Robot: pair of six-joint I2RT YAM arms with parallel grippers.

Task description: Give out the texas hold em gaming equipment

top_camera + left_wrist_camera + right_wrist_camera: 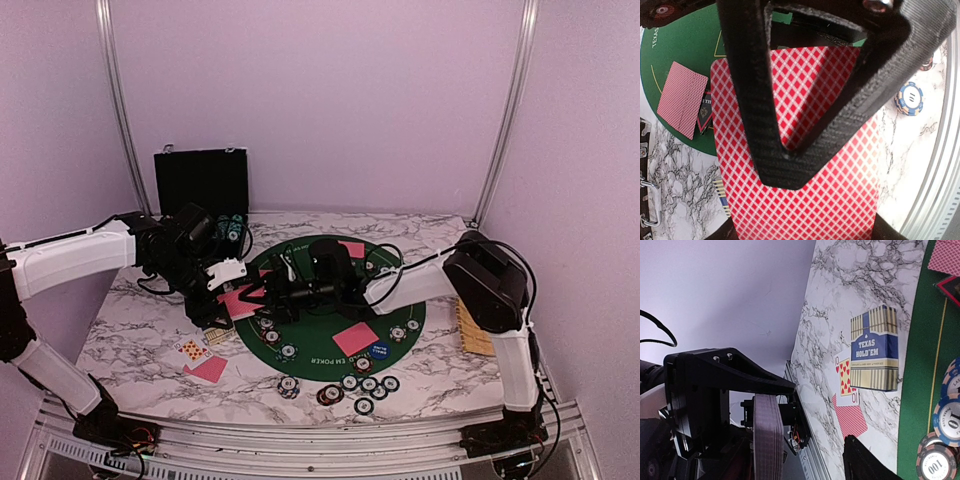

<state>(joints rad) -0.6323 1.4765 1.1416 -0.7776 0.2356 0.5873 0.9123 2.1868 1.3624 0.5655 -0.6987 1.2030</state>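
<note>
Looking down, we are seeing a marbled counter boxed in by lilac walls, a green mat lying at its middle and a black chip case standing at the back left. We are finding the left jaws clamped on a stack of red-backed cards over the mat's left rim, with the right jaws hanging just beside it, and they are partly open. Poker chips are lying along the mat's near edge, and a blue card box is lying on the marble to its left.
</note>
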